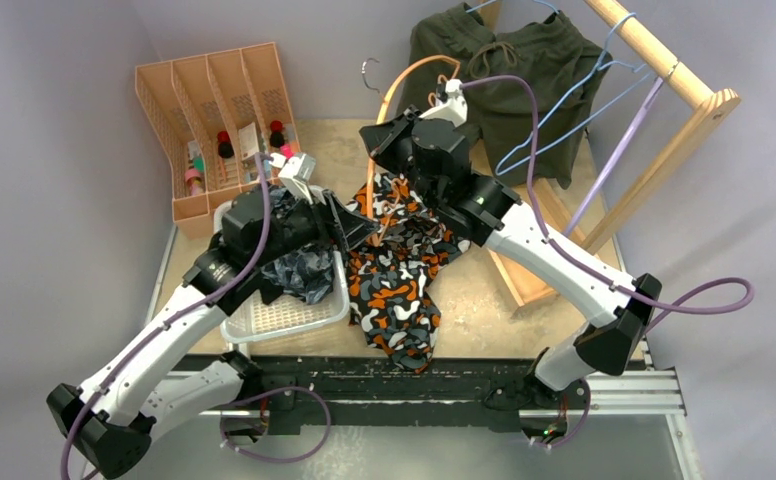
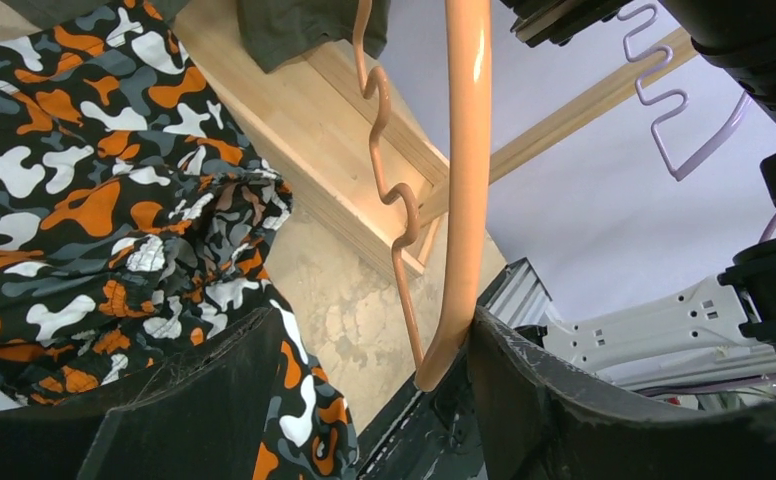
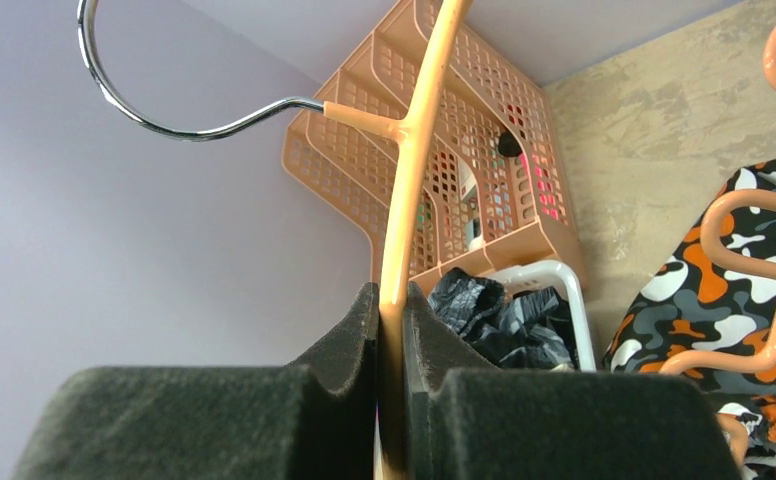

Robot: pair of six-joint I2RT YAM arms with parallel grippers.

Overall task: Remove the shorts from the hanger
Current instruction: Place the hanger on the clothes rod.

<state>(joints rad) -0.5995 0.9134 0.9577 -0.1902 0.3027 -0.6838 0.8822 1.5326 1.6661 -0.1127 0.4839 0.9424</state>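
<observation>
Currently note right gripper [image 3: 392, 300] pinched tight on orange hanger [image 3: 419, 150]. Note left gripper [image 2: 379, 340] wide, hanger's lower bend standing in the gap. Find orange camouflage shorts [image 1: 399, 270] spread on table [image 1: 469, 300] below hanger, just beside white basket [image 1: 284, 318], hem over near edge. Find olive shorts [image 1: 524, 90] on wooden rack [image 1: 654, 50].

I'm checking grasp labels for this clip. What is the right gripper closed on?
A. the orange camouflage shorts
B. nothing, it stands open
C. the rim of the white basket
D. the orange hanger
D: in the right wrist view the right gripper is pressed shut on the bar of the orange hanger, while the orange camouflage shorts lie off to the side, outside the grip.
</observation>
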